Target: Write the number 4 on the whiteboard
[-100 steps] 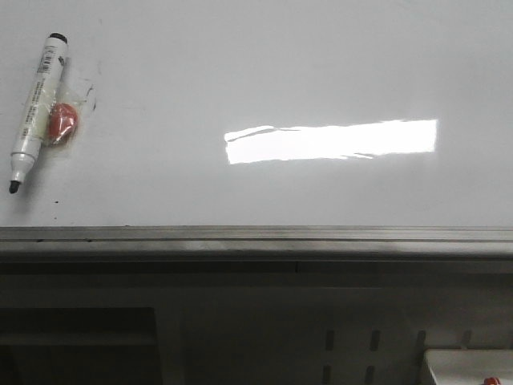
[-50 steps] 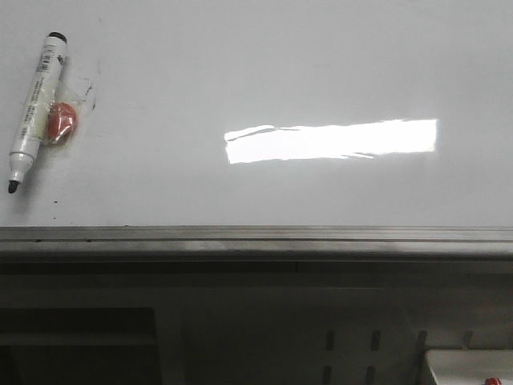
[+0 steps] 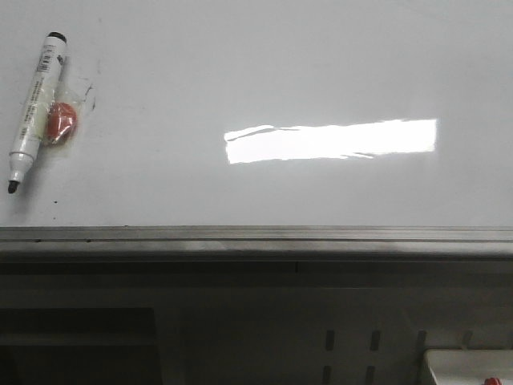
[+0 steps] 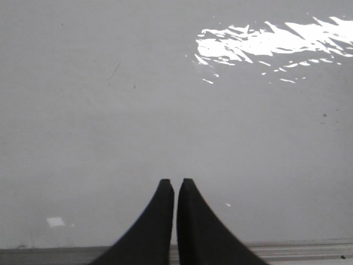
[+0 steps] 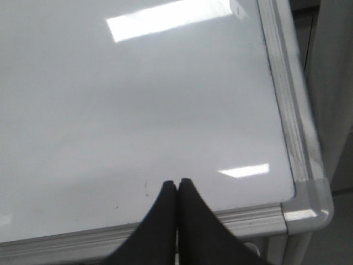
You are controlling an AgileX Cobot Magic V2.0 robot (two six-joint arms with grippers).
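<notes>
The whiteboard (image 3: pixel 264 72) lies flat and fills the front view, with its grey metal rail (image 3: pixel 256 237) along the near edge. No number 4 shows on it. A white uncapped marker (image 3: pixel 32 108) lies at the far left, black tip toward the rail, with a red-orange cap or eraser (image 3: pixel 60 122) beside it. My left gripper (image 4: pixel 175 182) is shut and empty above the bare board near the rail. My right gripper (image 5: pixel 177 182) is shut and empty above the board near its right corner (image 5: pixel 309 207). Neither gripper shows in the front view.
Faint black smudges (image 3: pixel 90 98) sit right of the marker. A bright light reflection (image 3: pixel 330 140) lies on the board's middle. Below the rail is a dark frame with slots (image 3: pixel 373 341), and a white box (image 3: pixel 469 367) at the bottom right.
</notes>
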